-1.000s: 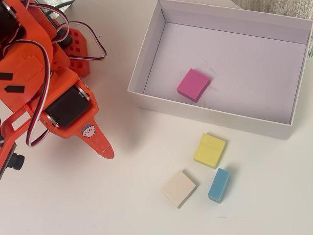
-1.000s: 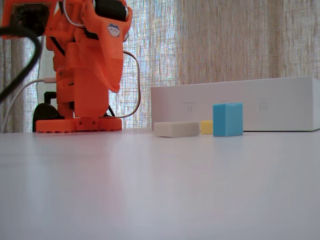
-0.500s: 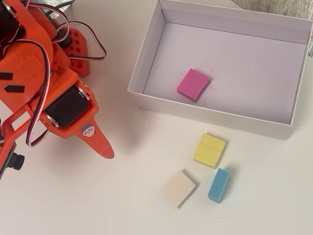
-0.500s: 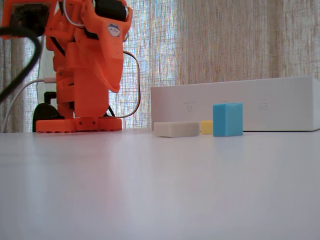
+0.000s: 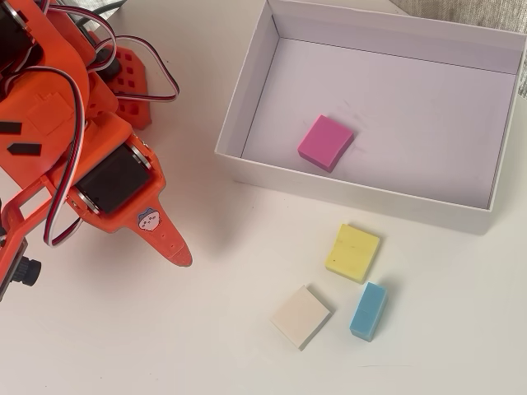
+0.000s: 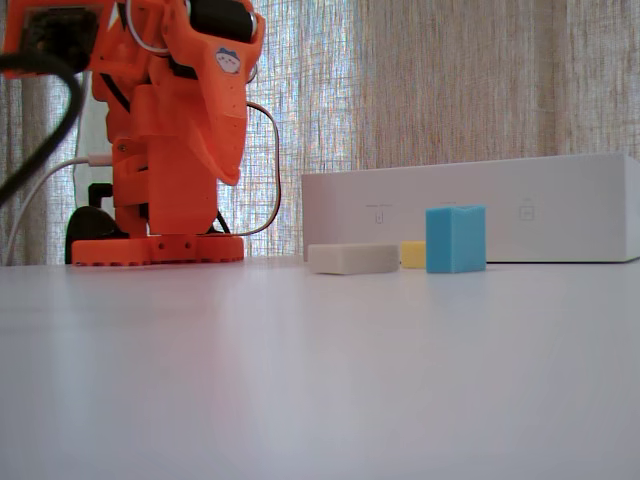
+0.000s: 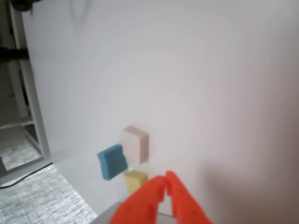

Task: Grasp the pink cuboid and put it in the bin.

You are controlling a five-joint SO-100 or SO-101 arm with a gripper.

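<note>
Pink cuboid (image 5: 325, 141) lying flat inside bin (image 5: 354, 196); looking done.
Sitting apart from yellow block (image 5: 353, 253); gripper (image 7: 164, 187) pinched together, carrying nothing, hanging clear over table (image 5: 206, 329).

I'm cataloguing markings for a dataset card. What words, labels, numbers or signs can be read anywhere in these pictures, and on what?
No readable text anywhere.
Round cartoon-face sticker on the orange plastic robot arm, also seen in the fixed view: a picture, no legible letters.
Two small grey marks on the outer wall of the large white cardboard bin: too small to read.
Magenta-pink flat foam cuboid and the loose blocks: no markings visible.
</note>
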